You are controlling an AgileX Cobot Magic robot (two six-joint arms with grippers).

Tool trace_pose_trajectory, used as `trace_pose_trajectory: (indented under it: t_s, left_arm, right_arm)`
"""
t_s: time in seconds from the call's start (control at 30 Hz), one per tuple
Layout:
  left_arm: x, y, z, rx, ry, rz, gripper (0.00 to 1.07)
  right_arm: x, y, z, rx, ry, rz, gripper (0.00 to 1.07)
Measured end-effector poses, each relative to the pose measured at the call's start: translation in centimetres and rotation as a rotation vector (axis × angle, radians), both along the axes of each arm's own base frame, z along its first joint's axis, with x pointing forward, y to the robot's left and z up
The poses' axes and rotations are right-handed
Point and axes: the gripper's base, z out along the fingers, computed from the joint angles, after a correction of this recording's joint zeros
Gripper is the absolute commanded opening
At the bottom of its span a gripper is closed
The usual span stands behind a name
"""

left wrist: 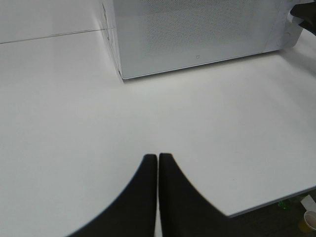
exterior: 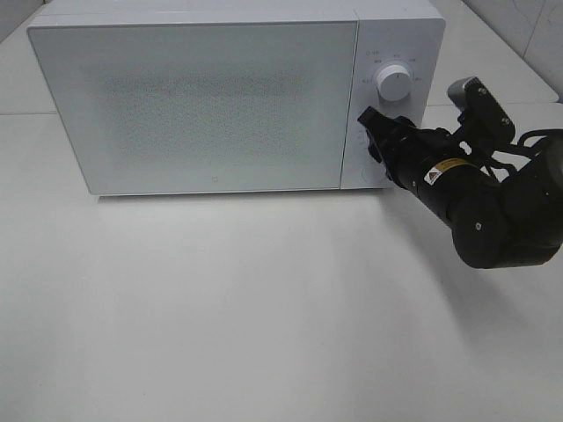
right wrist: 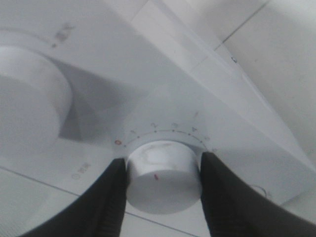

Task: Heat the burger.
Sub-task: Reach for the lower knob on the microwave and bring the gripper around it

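The burger is out of view. The white microwave (exterior: 202, 97) stands at the back of the table with its door shut. My right gripper (exterior: 371, 132) is at the control panel below the upper dial (exterior: 393, 83). In the right wrist view the right gripper (right wrist: 163, 163) is shut on the lower knob (right wrist: 165, 182), one dark finger (right wrist: 111, 197) pressed against each side. A numbered scale starting at a red 0 arcs around that knob. My left gripper (left wrist: 158, 159) is shut and empty, well above the bare table in front of the microwave (left wrist: 197, 29).
The white table (exterior: 264, 308) stretches in front of the microwave. Its near edge (left wrist: 276, 200) shows in the left wrist view, with small items on the floor beyond. The right arm (exterior: 493, 211) angles in from the right side.
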Motion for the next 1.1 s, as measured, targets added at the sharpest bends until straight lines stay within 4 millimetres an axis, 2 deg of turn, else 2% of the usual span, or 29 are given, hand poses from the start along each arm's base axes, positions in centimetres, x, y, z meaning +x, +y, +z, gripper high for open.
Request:
trace_pose_trajectory:
  t_s: [0.03, 0.07, 0.13, 0.2, 0.3, 0.37, 0.47, 0.67, 0.73, 0.8, 0.83, 0.87, 0.9, 0.93, 0.97, 1.03, 1.07, 1.1]
  left_arm:
    - [0.0, 0.0, 0.0, 0.0, 0.0, 0.0, 0.0]
    - [0.0, 0.0, 0.0, 0.0, 0.0, 0.0, 0.0]
    - [0.0, 0.0, 0.0, 0.0, 0.0, 0.0, 0.0]
    - [0.0, 0.0, 0.0, 0.0, 0.0, 0.0, 0.0]
    - [0.0, 0.0, 0.0, 0.0, 0.0, 0.0, 0.0]
    - [0.0, 0.0, 0.0, 0.0, 0.0, 0.0, 0.0]
    - [0.0, 0.0, 0.0, 0.0, 0.0, 0.0, 0.0]
    - [0.0, 0.0, 0.0, 0.0, 0.0, 0.0, 0.0]
    - [0.0, 0.0, 0.0, 0.0, 0.0, 0.0, 0.0]
    - [0.0, 0.0, 0.0, 0.0, 0.0, 0.0, 0.0]
    - [0.0, 0.0, 0.0, 0.0, 0.0, 0.0, 0.0]
    - [0.0, 0.0, 0.0, 0.0, 0.0, 0.0, 0.0]
    - [0.0, 0.0, 0.0, 0.0, 0.0, 0.0, 0.0]
    - [0.0, 0.0, 0.0, 0.0, 0.0, 0.0, 0.0]
    - [0.0, 0.0, 0.0, 0.0, 0.0, 0.0, 0.0]
    - [0.0, 0.0, 0.0, 0.0, 0.0, 0.0, 0.0]
    - [0.0, 0.0, 0.0, 0.0, 0.0, 0.0, 0.0]
    - [0.0, 0.0, 0.0, 0.0, 0.0, 0.0, 0.0]
  right_arm:
    - [0.0, 0.0, 0.0, 0.0, 0.0, 0.0, 0.0]
    - [0.03, -0.02, 0.02, 0.114, 0.023, -0.027, 0.0]
    - [0.06, -0.07, -0.01, 0.164, 0.032, -0.041, 0.0]
    - [0.02, -0.1, -0.12, 0.384, 0.068, -0.091, 0.0]
    - [0.0, -0.13, -0.14, 0.436, 0.073, -0.103, 0.0]
    - [-0.01, -0.12, -0.15, 0.56, 0.098, -0.134, 0.0]
    - [0.0, -0.15, -0.15, 0.653, 0.12, -0.16, 0.0]
    - [-0.02, -0.15, -0.17, 0.668, 0.125, -0.164, 0.01]
    - [-0.03, -0.14, -0.17, 0.678, 0.128, -0.166, 0.09]
    - [-0.03, -0.14, -0.17, 0.678, 0.128, -0.166, 0.11]
    - [-0.03, -0.14, -0.17, 0.679, 0.128, -0.166, 0.2]
    - [-0.03, -0.14, -0.17, 0.679, 0.128, -0.166, 0.2]
    - [-0.05, -0.15, -0.19, 0.679, 0.129, -0.166, 0.25]
    - [-0.05, -0.15, -0.19, 0.679, 0.129, -0.166, 0.36]
    - [-0.05, -0.15, -0.19, 0.679, 0.129, -0.166, 0.36]
    - [-0.05, -0.13, -0.17, 0.674, 0.127, -0.162, 0.51]
    - [-0.05, -0.13, -0.17, 0.674, 0.127, -0.162, 0.51]
    - [-0.13, -0.03, -0.13, 0.669, 0.122, -0.145, 0.58]
